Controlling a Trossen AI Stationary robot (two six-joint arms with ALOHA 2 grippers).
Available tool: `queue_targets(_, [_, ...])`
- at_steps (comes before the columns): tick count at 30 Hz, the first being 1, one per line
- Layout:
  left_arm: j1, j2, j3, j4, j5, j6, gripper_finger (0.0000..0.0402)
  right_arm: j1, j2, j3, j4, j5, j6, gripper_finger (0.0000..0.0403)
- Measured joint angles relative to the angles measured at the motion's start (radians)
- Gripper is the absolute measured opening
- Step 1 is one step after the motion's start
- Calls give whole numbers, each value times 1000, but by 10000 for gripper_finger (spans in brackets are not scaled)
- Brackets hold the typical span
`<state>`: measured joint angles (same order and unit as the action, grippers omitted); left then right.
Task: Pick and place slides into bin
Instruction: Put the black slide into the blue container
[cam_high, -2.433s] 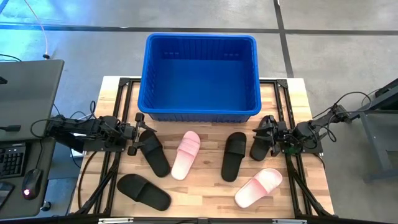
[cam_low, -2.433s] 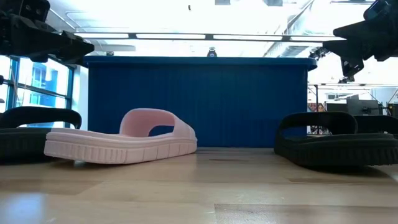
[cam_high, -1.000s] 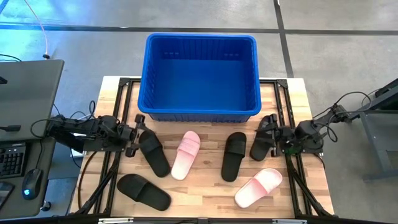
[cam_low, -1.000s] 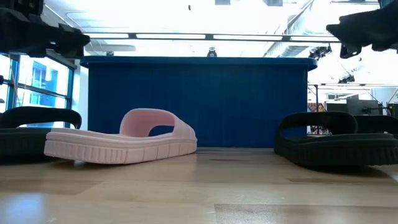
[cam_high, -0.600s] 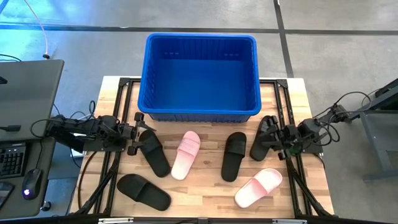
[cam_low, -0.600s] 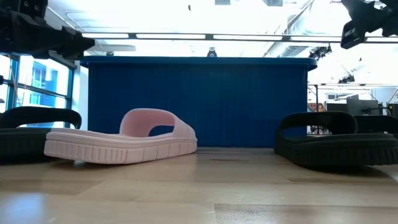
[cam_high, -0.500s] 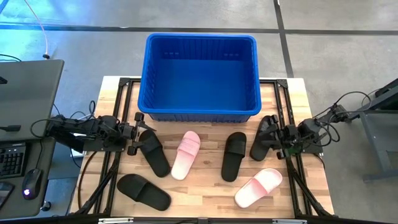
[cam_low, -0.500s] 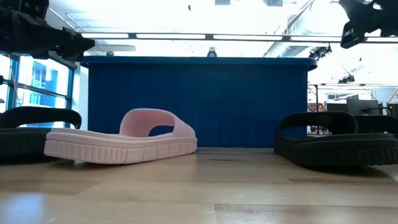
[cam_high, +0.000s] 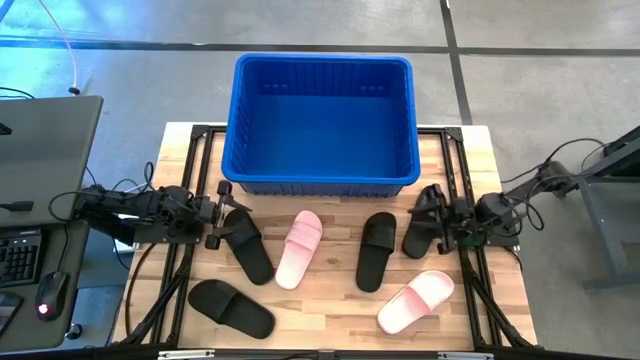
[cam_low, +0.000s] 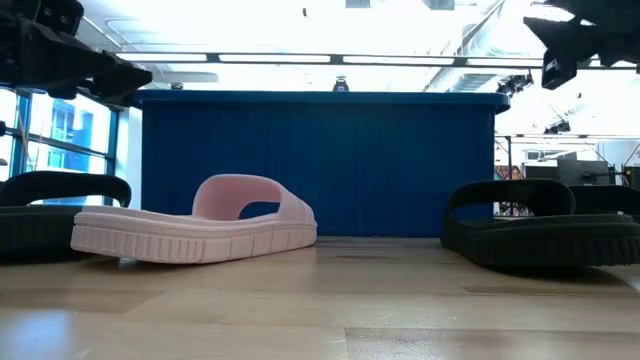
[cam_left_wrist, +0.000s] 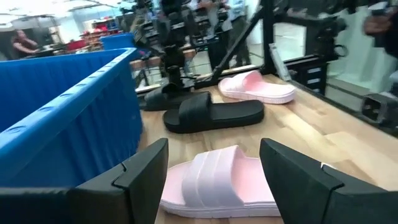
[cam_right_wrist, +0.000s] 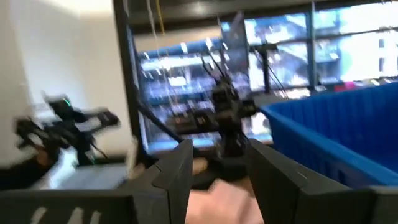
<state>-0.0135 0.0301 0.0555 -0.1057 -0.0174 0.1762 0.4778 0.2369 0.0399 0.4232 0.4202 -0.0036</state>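
Near desk edge: black slide at front left, pink slide at front right, both flat on the wood, well apart.

Middle row, left to right: second black slide, second pink slide, third black slide, fourth black slide. All six slides on the desk, none in the bin. From the low view, pink slide lying flat in front of the bin wall, black slide to its right, another black one at the left edge.

Left gripper at the left side of the desk, level with the middle row, just beside the upper end of the second black slide; whether touching, cannot tell. Fingers spread wide, nothing between them; pink slide seen through the gap, black slide and the other pink slide farther off.

Right gripper at the right side of the desk, over the fourth black slide. Fingers parted with a moderate gap, holding nothing; raised above the desk in the low view.

Far side: bin, blue, standing upright against the far edge of the desk, interior bare of slides. Bin wall close beside the left gripper in the left wrist view.
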Motion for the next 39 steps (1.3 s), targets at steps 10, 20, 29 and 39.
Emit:
queue_targets(10, [0,0,0,1,-80,-3,244,0,452,345,-381,84,220,142])
queue_targets(20, [0,0,0,3,-83,-1,243,0,869,641,-1289,96,946,142])
queue_targets(29, [0,0,0,6,-104,1,243,0,1142,699,-1641,60,1185,142])
queue_targets(39, [0,0,0,6,-107,1,243,0,1371,697,-1754,97,1262,142])
